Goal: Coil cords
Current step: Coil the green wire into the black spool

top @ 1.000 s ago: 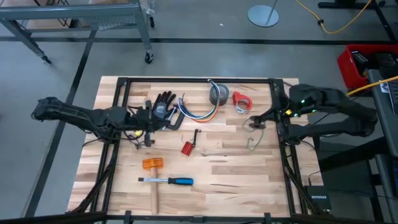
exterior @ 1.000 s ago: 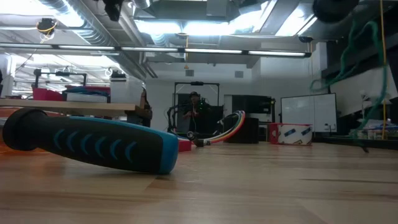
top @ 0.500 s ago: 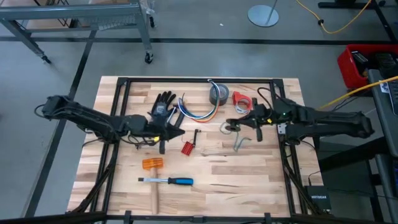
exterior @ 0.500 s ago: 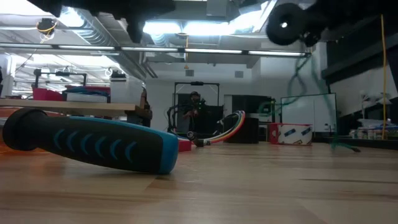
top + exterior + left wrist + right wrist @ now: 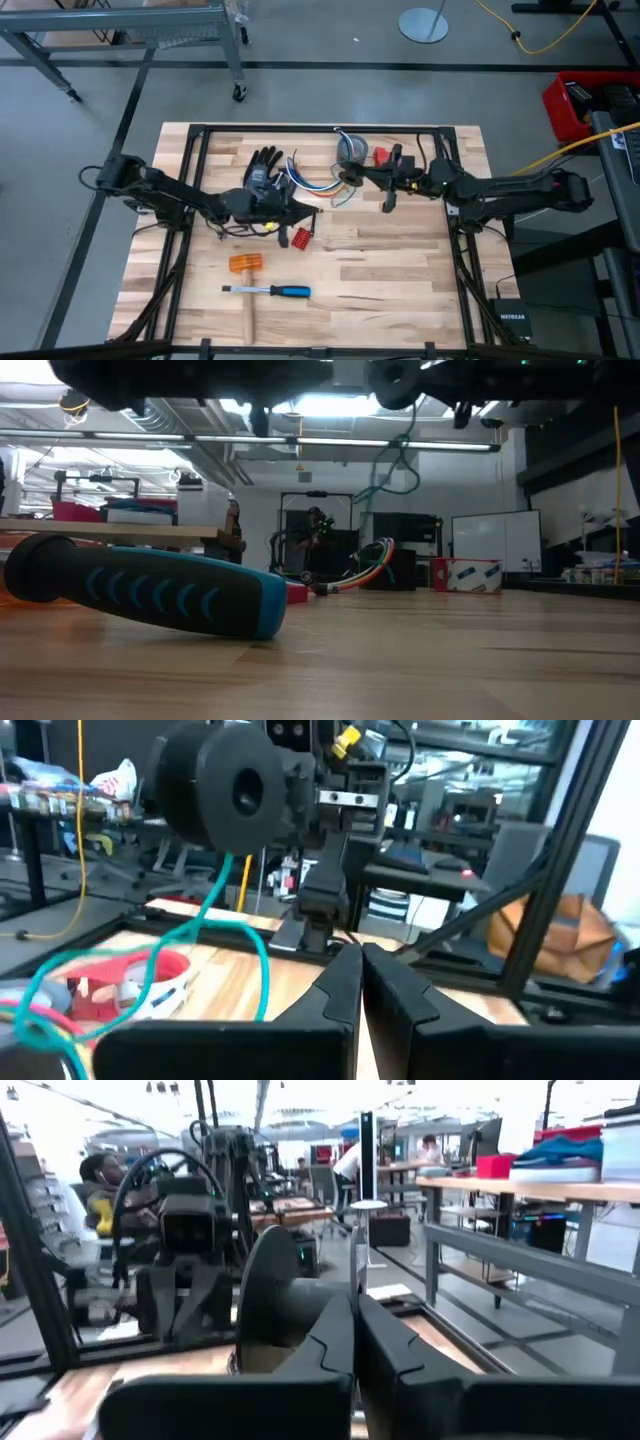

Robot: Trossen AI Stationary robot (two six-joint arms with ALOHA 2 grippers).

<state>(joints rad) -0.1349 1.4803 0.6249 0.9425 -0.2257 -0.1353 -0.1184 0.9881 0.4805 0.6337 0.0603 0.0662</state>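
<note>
Right gripper (image 5: 352,176) clamped shut on rim of black spool with green cord (image 5: 266,975) hanging, lifted just beside grey tape roll (image 5: 350,152). Coloured cord bundle (image 5: 318,184) flat beside same roll. Left gripper (image 5: 310,212) closed, empty, near roll. Probably best: lower slowly, laying tail into 1 loop.

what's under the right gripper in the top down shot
In the high view the right gripper, shut on a black spool with a green cord that dangles from it, covers part of the grey tape roll. The multicoloured cord bundle lies just beside. What the arm covers cannot be seen.
</note>
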